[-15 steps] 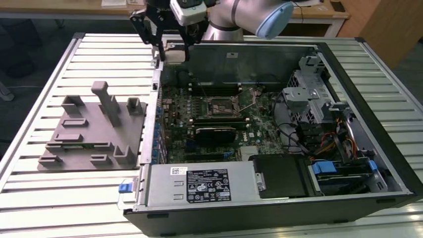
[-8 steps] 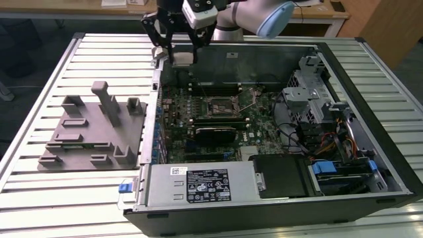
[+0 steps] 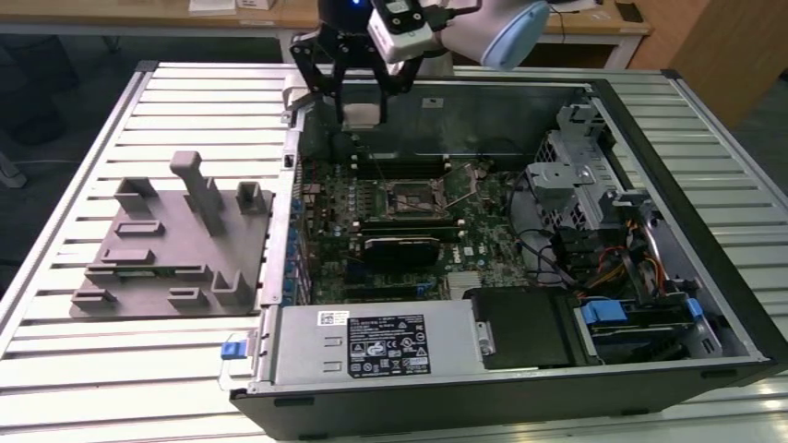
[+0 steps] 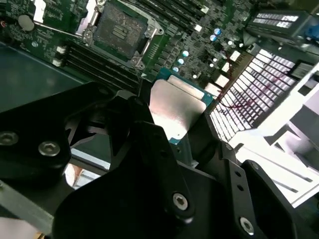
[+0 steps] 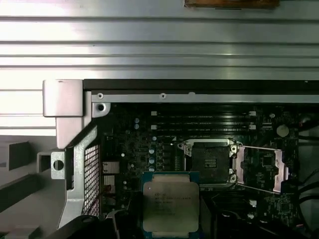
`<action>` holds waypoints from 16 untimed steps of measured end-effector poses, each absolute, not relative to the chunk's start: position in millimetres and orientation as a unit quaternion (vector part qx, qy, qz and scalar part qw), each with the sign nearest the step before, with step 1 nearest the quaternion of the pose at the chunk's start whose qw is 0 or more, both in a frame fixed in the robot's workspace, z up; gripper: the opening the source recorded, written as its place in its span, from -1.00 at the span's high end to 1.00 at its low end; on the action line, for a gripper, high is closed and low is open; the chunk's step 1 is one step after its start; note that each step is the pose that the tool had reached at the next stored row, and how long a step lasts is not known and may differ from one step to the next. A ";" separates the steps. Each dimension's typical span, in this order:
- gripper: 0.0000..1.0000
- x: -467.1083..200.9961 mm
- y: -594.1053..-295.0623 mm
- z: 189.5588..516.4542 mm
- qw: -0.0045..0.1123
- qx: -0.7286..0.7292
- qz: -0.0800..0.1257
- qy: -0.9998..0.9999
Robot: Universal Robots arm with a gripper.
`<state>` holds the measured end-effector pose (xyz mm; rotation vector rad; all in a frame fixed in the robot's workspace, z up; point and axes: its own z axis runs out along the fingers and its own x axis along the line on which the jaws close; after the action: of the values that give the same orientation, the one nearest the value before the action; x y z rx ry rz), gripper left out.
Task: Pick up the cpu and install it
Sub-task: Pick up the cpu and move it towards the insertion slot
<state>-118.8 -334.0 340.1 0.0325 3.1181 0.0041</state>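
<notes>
This is a robotics lab or electronics workshop: a ribbed aluminium counter [image 3: 99, 369] carries an open desktop computer case [image 3: 493, 411] with its green motherboard [image 3: 493, 245] bared and a grey moulded fixture block [image 3: 148, 268] beside it, a robot arm [image 3: 507, 32] with a black gripper [image 3: 361, 111] hangs above, and wooden desks [image 3: 246, 14] stand behind.

cpu [image 5: 171, 200]: matte silver top, teal-green rim. Jaws: black. Motherboard [image 3: 407, 198]: dark green. Socket [image 5: 209, 162]: dark, silver-rimmed. Holder block [image 3: 173, 245]: plain grey. Desk [image 3: 99, 369]: silver-white, ribbed stripes. Computer case [image 3: 493, 406]: black. Power supply [image 3: 308, 360]: grey, black label. Latch [image 3: 234, 350]: blue. Ventilation grille [image 5: 91, 174]: silver mesh.
</notes>
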 end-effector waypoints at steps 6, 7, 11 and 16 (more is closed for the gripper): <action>-0.09 -102.7 -332.7 329.7 0.011 0.010 0.001 1.000; -0.09 -99.4 -332.7 327.9 0.011 0.010 0.001 1.000; -0.09 -86.2 -332.4 321.6 0.010 0.010 0.001 1.000; -0.09 -72.3 -332.4 314.5 0.010 0.010 0.001 1.000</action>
<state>-72.3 -332.4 314.5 0.0323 3.1212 0.0038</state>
